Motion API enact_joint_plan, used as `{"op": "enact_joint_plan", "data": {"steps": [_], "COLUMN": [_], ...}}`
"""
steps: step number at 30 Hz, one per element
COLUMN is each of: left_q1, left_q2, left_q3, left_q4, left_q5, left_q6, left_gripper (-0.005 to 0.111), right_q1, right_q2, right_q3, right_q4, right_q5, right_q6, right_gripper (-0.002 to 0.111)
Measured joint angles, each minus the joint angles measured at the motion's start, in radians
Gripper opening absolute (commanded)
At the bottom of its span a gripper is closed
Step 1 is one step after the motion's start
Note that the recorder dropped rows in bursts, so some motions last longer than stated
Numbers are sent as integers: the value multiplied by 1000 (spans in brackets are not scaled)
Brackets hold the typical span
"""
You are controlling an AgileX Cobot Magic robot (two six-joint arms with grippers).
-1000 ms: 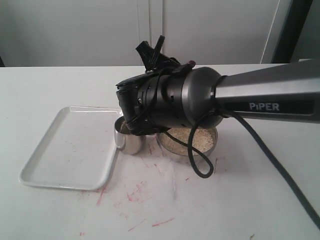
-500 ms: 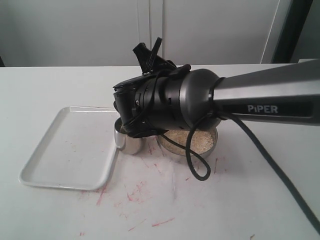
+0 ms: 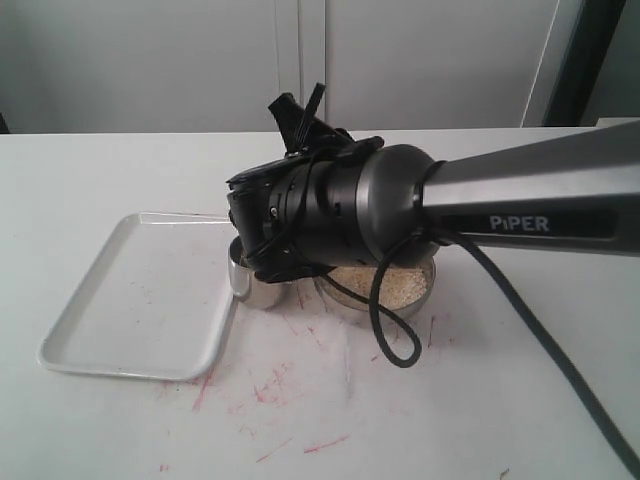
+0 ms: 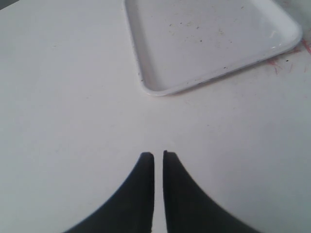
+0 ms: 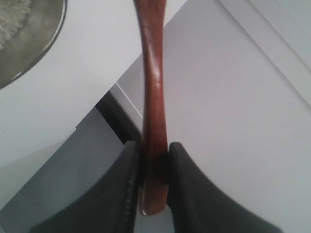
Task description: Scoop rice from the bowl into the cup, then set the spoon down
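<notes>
The spoon's dark reddish-brown handle (image 5: 153, 92) runs out from between the fingers of my right gripper (image 5: 154, 155), which is shut on it; the scoop is out of frame. In the exterior view the right wrist (image 3: 330, 215) hangs over the table and hides the top of the steel cup (image 3: 258, 288) and the far rim of the bowl (image 3: 425, 285). Rice (image 3: 400, 275) fills the bowl, whose edge also shows in the right wrist view (image 5: 46, 43). The left gripper (image 4: 158, 155) is slightly open with nothing in it, low over bare table.
A white tray (image 3: 140, 290) lies left of the cup, touching or nearly touching it; the tray's corner (image 4: 160, 90) also shows ahead of the left gripper. Red marks stain the tabletop (image 3: 270, 385) in front. A black cable (image 3: 385, 320) loops down from the right wrist.
The right wrist has hardly moved, still holding the spoon. Cup, bowl and tray have not moved.
</notes>
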Motion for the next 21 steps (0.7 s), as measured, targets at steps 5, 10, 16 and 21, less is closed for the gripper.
{"op": "enact_joint_plan", "data": {"steps": [5, 10, 16, 21], "left_q1": [0, 0, 0, 0], "left_q2": [0, 0, 0, 0], "left_q3": [0, 0, 0, 0], "left_q4": [0, 0, 0, 0], "left_q5": [0, 0, 0, 0], "left_q6": [0, 0, 0, 0], "left_gripper": [14, 14, 14, 14], "right_q1": [7, 7, 5, -3], "right_q2": [2, 2, 2, 4], "right_q3": [11, 11, 11, 11], "right_q4": [-57, -67, -83, -12], "right_q5": [8, 15, 13, 7], "right_q6": [15, 48, 44, -8], "right_gripper": [0, 0, 0, 0]}}
